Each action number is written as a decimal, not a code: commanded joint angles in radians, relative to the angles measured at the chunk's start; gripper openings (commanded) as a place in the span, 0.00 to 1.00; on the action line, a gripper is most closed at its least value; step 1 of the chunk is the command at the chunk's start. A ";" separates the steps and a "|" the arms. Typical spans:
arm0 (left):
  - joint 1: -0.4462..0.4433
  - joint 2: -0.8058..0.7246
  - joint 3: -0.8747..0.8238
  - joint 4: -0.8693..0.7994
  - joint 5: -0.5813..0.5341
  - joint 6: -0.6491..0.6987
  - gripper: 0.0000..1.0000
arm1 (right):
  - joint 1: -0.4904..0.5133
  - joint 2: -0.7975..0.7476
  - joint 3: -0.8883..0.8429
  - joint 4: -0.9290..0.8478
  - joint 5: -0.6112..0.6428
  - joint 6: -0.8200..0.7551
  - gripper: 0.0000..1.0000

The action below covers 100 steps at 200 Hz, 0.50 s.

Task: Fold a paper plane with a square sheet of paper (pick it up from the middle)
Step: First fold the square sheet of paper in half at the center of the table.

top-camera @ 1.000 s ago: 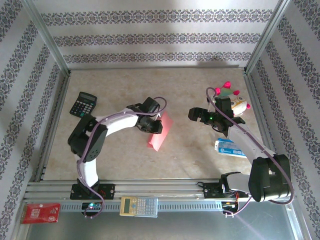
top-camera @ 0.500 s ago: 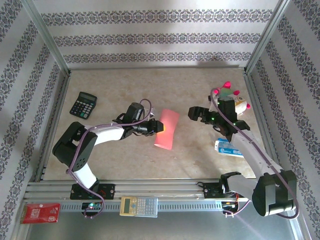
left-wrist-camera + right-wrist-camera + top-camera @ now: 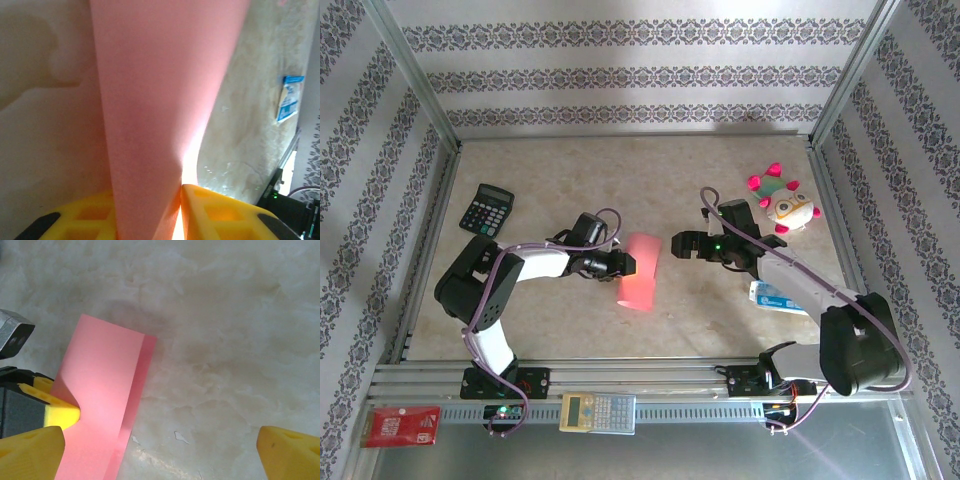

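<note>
Glowing salmon-pink paper (image 3: 640,272), folded narrow, pinched in left gripper (image 3: 621,264).

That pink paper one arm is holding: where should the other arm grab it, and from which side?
Probably the free long edge of the pink paper, coming level from the right. The left gripper pinches the opposite edge, and the right gripper already faces the free edge with its jaws open.

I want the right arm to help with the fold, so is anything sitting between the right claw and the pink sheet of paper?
Nothing visible. The right claw, open, faces the pink sheet across bare table. The left claw grips the sheet's opposite side, out of that path.
</note>
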 commanded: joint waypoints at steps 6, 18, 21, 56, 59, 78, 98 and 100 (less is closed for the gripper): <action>0.012 0.003 0.016 -0.068 -0.069 0.069 0.34 | 0.014 0.021 0.016 0.028 0.008 0.009 0.98; 0.012 0.007 0.018 -0.075 -0.087 0.073 0.35 | 0.016 0.029 0.013 0.031 0.008 0.012 0.98; 0.012 0.007 0.020 -0.077 -0.090 0.075 0.35 | 0.017 0.030 0.013 0.033 0.008 0.012 0.98; 0.011 0.019 0.040 -0.136 -0.122 0.109 0.38 | 0.028 0.052 0.008 0.048 0.001 0.020 0.98; 0.010 0.020 0.043 -0.143 -0.123 0.112 0.38 | 0.029 0.055 0.008 0.049 0.000 0.020 0.98; 0.006 0.030 0.065 -0.197 -0.157 0.128 0.38 | 0.036 0.067 0.011 0.054 -0.003 0.023 0.98; -0.005 0.042 0.095 -0.270 -0.213 0.144 0.39 | 0.041 0.080 0.016 0.055 -0.003 0.025 0.98; -0.007 0.043 0.097 -0.278 -0.219 0.146 0.39 | 0.041 0.082 0.016 0.054 -0.003 0.026 0.98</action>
